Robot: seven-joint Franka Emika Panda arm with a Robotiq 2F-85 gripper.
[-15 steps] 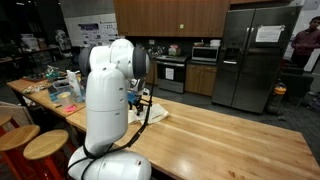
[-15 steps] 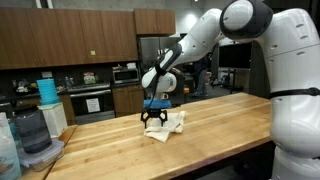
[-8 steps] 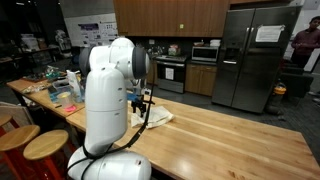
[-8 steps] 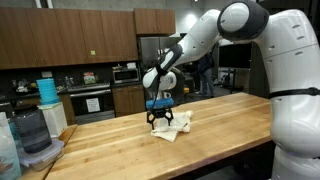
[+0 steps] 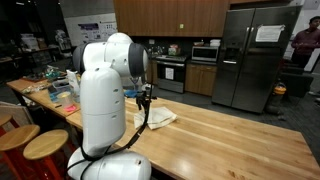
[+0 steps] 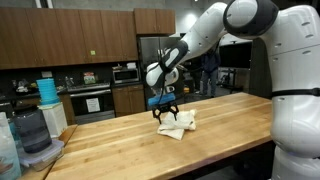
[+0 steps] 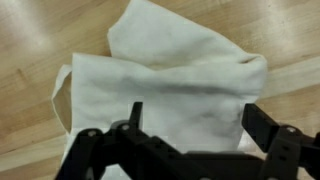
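Cream-white soft cloth (image 7: 170, 70) lies crumpled in loose, rounded folds on the pale, plank-grained wooden tabletop (image 6: 105, 140), with one edge doubled over. In an exterior view, the black two-fingered metal claw (image 6: 166, 108) hangs right over the cloth, released, jaws spread wide and grasping nothing. In the wrist view its dark angular fingers (image 7: 257, 125) straddle the cloth's near fold; whether they touch it is unclear.

One cloth (image 7: 165, 70) — three stools (image 5: 44, 146) (wooden)
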